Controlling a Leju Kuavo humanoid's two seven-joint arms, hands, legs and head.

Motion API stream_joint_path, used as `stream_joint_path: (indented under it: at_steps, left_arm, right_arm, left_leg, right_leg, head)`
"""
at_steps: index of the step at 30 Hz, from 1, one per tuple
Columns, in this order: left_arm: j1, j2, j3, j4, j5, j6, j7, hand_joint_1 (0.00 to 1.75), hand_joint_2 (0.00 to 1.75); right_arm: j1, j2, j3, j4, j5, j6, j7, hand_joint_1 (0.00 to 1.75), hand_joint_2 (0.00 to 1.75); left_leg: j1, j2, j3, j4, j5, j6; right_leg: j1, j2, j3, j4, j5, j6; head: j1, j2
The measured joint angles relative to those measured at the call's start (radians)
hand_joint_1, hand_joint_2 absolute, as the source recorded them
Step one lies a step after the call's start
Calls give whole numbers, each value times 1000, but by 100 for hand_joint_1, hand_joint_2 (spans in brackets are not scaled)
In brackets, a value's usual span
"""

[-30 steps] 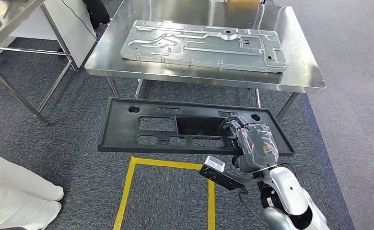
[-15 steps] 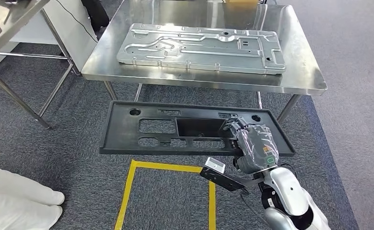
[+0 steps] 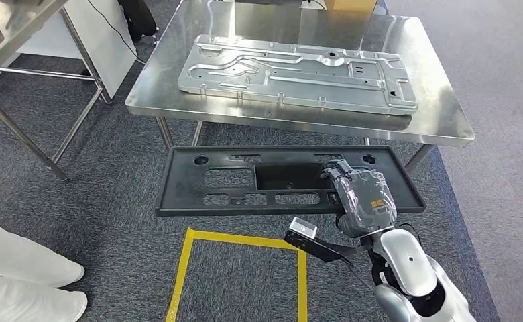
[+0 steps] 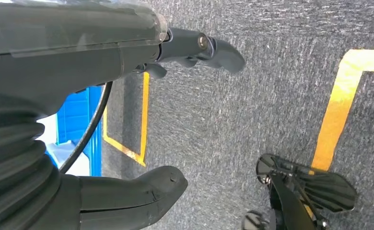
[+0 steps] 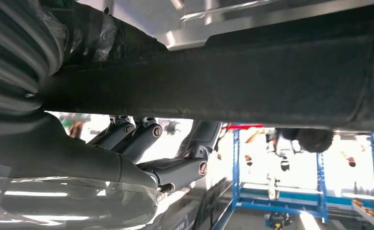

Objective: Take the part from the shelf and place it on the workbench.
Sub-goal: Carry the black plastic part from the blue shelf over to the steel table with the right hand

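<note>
Head view: the right hand [image 3: 361, 198] grips the black part [image 3: 245, 180], a long flat panel with cut-outs, at its near edge towards its right end. The part hangs level over the grey carpet [image 3: 111, 174], just in front of the steel workbench [image 3: 446, 117] and below its top; the part's far edge lies close under the workbench's near edge. On the workbench lies a silver stamped panel [image 3: 299, 72], taking up less than half of the top and leaving bare steel along the near edge and at the right end. A yellow floor marking [image 3: 239, 240] lies on the workbench's near side, below the part. A person's white-clad legs [image 3: 17, 268] stand well to the left, cut off by the frame.

Left wrist view: the left hand [image 4: 142, 120] hangs over carpet, thumb and fingers [image 4: 214, 48] apart, holding nothing.

Right wrist view: the fingers [image 5: 175, 158] reach over the part's dark edge [image 5: 223, 91]; the contact itself is hard to make out.
</note>
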Motion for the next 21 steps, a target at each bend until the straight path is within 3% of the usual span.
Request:
stream_joint_path:
  at_steps: [2, 3, 5, 6, 9, 11, 13, 14, 15, 16, 17, 18, 20, 21]
  left_arm:
    - [1, -1, 5, 0, 1, 0, 0, 0, 175]
    - [0, -2, 7, 1, 1, -1, 0, 0, 175]
    - [-2, -4, 9, 2, 2, -1, 0, 0, 175]
    - [-3, -5, 10, 3, 2, -1, 0, 0, 175]
    - [-2, -4, 10, 3, 1, -2, -1, 0, 175]
    - [-6, -4, 10, 3, 1, -2, -1, 0, 175]
    - [-7, -3, 10, 3, 1, -2, -1, 0, 175]
    - [-6, -3, 11, 3, 1, -2, -1, 0, 175]
    - [-4, -3, 11, 3, 1, -2, -1, 0, 175]
    - [-2, -2, 11, 3, 0, -2, -1, 0, 175]
    - [-1, -2, 12, 3, 0, -2, -1, 0, 175]
    - [0, -1, 12, 3, 0, -3, -1, 0, 175]
    - [-1, -1, 12, 4, 0, -3, -1, 0, 175]
    - [-1, -1, 13, 4, 0, -3, -1, 0, 175]
  right_arm:
    - [-16, -18, 0, 3, 36, 5, 9, 175, 175]
    - [-24, -27, 0, 4, 49, 6, 12, 175, 175]
    - [-40, -40, 0, 6, 62, 9, 15, 175, 175]
    - [-44, -45, 0, 7, 65, 9, 16, 175, 175]
    - [-52, -53, 0, 9, 74, 10, 20, 175, 175]
    - [-59, -56, 0, 9, 86, 10, 23, 175, 175]
    - [-62, -57, 0, 10, 95, 9, 26, 175, 175]
    - [-62, -57, 1, 11, 98, 9, 28, 175, 175]
    - [-61, -57, 1, 11, 100, 9, 29, 175, 175]
    - [-60, -58, 1, 11, 102, 9, 30, 175, 175]
    - [-60, -58, 1, 11, 102, 9, 31, 175, 175]
    - [-60, -59, 1, 11, 103, 9, 31, 175, 175]
    - [-61, -60, 1, 11, 110, 8, 33, 175, 175]
    - [-61, -61, 1, 11, 114, 8, 35, 175, 175]
  left_leg:
    - [-7, -1, 17, -1, -12, 1]
    - [-10, -2, 24, -2, -18, 0]
    - [-10, -1, 29, -5, -26, -8]
    - [-10, 0, 33, -2, -23, -14]
    - [-13, 3, 39, 31, -28, -31]
    - [-6, 4, -6, 120, -66, -39]
    - [6, 4, -86, 236, -115, -53]
    - [11, 5, -115, 264, -123, -60]
    - [15, 5, -126, 257, -108, -66]
    - [19, 5, -120, 214, -70, -72]
    - [23, 6, -102, 147, -19, -77]
    - [24, 7, -85, 88, 14, -81]
    - [21, 10, -65, 26, 38, -71]
    - [18, 10, -65, 26, 31, -60]
  right_leg:
    - [12, 0, 41, -124, 90, -24]
    - [20, -1, 62, -183, 115, -38]
    - [31, -1, 85, -251, 123, -58]
    - [33, -1, 89, -260, 116, -62]
    - [20, -2, 125, -289, 132, -67]
    - [13, -4, 145, -297, 128, -68]
    - [10, -4, 153, -297, 117, -66]
    - [9, -4, 159, -296, 111, -63]
    - [6, -3, 167, -295, 103, -59]
    - [2, -1, 177, -293, 95, -53]
    - [-1, -1, 188, -292, 84, -46]
    - [-4, -1, 199, -290, 75, -39]
    - [-4, -1, 209, -286, 60, -24]
    - [-2, -1, 211, -284, 57, -16]
  head:
    - [0, 0]
    - [-1, 0]
    - [2, 0]
    - [3, 0]
    - [4, 0]
    - [3, 0]
    - [2, 0]
    - [2, 0]
    - [2, 0]
    - [2, 0]
    - [2, 0]
    - [2, 0]
    - [2, 0]
    - [2, 0]
